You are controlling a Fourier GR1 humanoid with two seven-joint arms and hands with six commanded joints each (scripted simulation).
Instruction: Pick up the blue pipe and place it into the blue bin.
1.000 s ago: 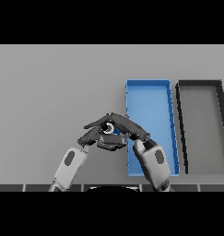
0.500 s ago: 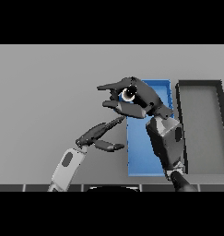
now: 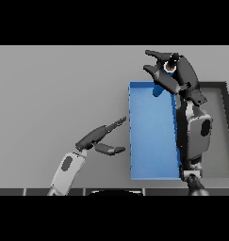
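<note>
Overhead, the right hand (image 3: 175,75) is raised above the far end of the blue bin (image 3: 151,141), its fingers and thumb curled round the blue pipe (image 3: 159,84). Only part of the pipe shows — a blue piece below the fingers, hanging over the bin's far rim, and what looks like a pale round end at the top of the grip. Pipe is clear of the grey table (image 3: 54,94), held in the air.

Right arm runs up along the bin's right wall, covering much of that edge.

Left hand (image 3: 99,139) sits low over the table, just left of the bin's left wall — fingers straight and pointing toward the bin, thumb spread apart below them, nothing held.

Black bin (image 3: 222,127) lies beside the blue one on its right, partly hidden by the right arm. Both bins are long, set side by side.
</note>
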